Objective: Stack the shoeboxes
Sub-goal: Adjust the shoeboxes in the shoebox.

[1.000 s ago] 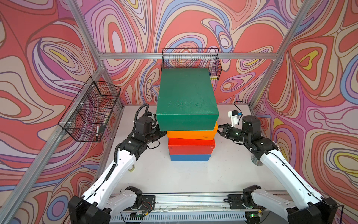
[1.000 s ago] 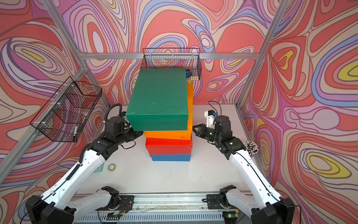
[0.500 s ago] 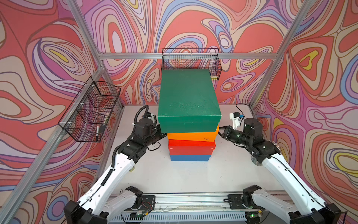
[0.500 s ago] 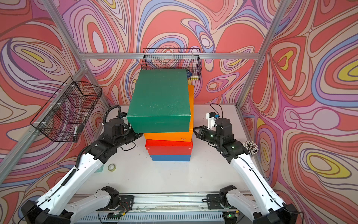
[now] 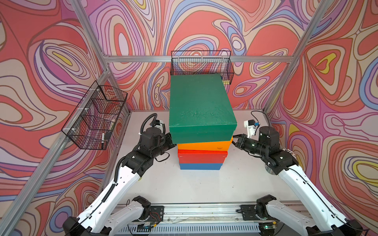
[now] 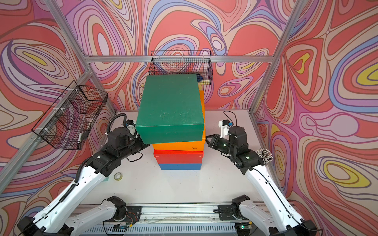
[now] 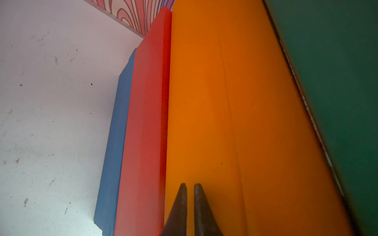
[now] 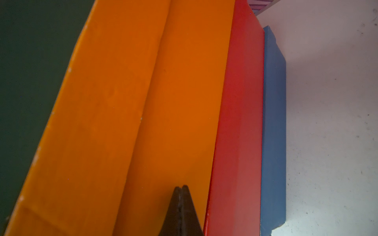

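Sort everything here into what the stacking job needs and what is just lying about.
Job: green box, orange box, red box, blue box.
Lying about: tape roll, side basket, back basket, stick bundle.

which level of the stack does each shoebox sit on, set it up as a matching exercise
Shoeboxes:
1. green shoebox
2. orange shoebox
3. red shoebox
4. blue shoebox

Levels:
a. bottom of the stack
b. second from the top
c. top of the stack
d. second from the bottom

Pairs: 1-c, 2-b, 3-d, 4-a
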You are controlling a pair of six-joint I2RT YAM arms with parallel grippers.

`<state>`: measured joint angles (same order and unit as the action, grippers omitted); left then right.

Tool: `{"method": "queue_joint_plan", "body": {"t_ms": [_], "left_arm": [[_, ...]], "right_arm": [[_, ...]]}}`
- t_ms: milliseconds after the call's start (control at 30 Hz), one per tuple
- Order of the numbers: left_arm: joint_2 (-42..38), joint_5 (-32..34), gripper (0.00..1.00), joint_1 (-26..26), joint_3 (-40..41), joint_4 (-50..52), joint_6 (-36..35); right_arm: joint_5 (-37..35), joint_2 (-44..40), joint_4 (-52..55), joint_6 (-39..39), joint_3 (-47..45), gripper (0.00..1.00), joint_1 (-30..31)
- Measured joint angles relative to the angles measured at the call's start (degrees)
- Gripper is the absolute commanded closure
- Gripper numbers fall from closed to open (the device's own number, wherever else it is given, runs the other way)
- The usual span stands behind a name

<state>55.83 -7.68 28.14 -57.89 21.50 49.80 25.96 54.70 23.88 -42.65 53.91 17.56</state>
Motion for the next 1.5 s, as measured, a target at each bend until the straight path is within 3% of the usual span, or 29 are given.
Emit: {"method": "queue_joint_plan", "body": {"t_ms": [1500], "left_arm": [[-3.6,2.8,0.88,2.7,1.0,2.0,1.3]], "right_arm": [[-1.0,-3.4,1.7,-2.0,-1.3,1.00,1.7]]}}
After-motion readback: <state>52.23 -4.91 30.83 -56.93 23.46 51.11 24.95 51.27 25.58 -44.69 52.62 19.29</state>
